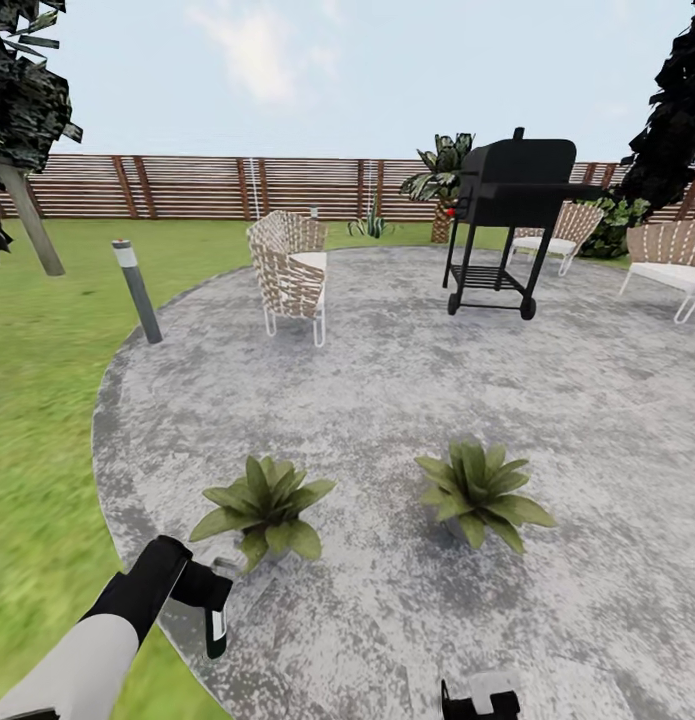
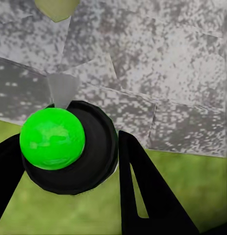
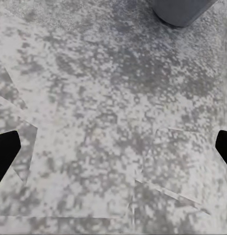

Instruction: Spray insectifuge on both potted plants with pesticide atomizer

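The pesticide atomizer point(image 1: 216, 630) is hanging in the left gripper point(image 1: 209, 600), fingers clamped on it, near the patio's point(image 1: 387, 380) lawn-side edge; next comes spraying the nearest potted plant point(image 1: 264, 505). Right gripper point(image 3: 113, 147) fingers are standing apart.

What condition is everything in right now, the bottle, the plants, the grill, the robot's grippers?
Pesticide atomizer: held in the left gripper, hanging bottom-down above the patio edge.
Left gripper: shut on the atomizer.
Right gripper: open, empty, over the patio.
Left potted plant: upright on the patio.
Right potted plant: upright on the patio.
Grill: lid closed, standing on the patio.
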